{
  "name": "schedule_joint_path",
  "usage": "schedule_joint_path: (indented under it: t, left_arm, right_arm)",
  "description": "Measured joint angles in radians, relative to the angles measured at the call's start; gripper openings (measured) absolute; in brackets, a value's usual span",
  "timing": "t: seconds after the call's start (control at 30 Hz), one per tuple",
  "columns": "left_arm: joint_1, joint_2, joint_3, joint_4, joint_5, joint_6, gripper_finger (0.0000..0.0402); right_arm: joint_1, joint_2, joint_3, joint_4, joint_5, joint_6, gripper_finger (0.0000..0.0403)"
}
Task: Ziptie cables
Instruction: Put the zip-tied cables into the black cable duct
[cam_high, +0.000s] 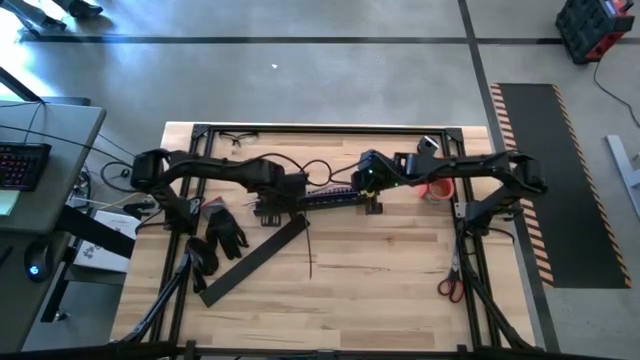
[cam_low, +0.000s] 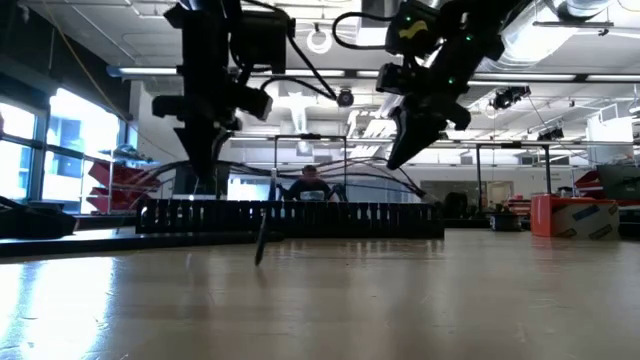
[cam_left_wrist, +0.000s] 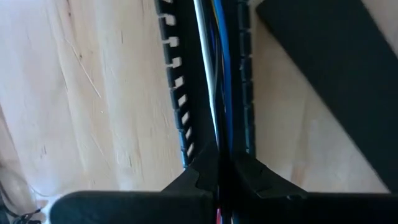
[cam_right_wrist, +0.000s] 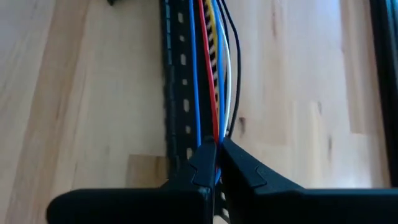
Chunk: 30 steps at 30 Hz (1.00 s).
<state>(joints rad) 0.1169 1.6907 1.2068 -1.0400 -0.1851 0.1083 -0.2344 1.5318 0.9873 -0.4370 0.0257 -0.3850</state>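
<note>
Two grippers, one bundle of cables (cam_right_wrist: 214, 74).
We saw left gripper (cam_left_wrist: 221, 177) and right gripper (cam_right_wrist: 216, 155) each clamped on it over one slotted channel (cam_left_wrist: 180, 93).

The cables (cam_right_wrist: 214, 68) vanish between the right gripper (cam_right_wrist: 216, 163) fingertips; the slotted channel (cam_left_wrist: 180, 93) runs off frame, blurred.

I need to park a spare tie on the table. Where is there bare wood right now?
Free: the wide stretch of table between the flat black strip and the scissors. Crowded: the middle back, where the left hand and right hand pinch the cables over the slotted channel, and the left side, by the gloves.
</note>
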Motion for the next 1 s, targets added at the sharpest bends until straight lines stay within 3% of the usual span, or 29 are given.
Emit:
schedule_joint_path:
  t: [0.2, 0.37, 0.63, 1.0]
  left_arm:
    - [0.036, 0.027, -0.007, 0.06, 0.039, 0.022, 0.0]
    - [0.042, 0.029, -0.084, 0.191, 0.1, 0.034, 0.0]
    - [0.042, 0.029, -0.166, 0.264, 0.098, 0.023, 0.0002]
    - [0.042, 0.028, -0.167, 0.24, 0.042, 0.007, 0.0089]
  right_arm:
    - [-0.023, 0.0, 0.041, -0.055, 0.017, -0.039, 0.0]
    - [-0.043, 0.001, 0.04, -0.076, 0.024, -0.086, 0.0]
    - [-0.047, 0.031, 0.039, -0.075, -0.063, -0.088, 0.0]
    - [-0.047, 0.132, 0.039, -0.048, -0.062, -0.084, 0.0]
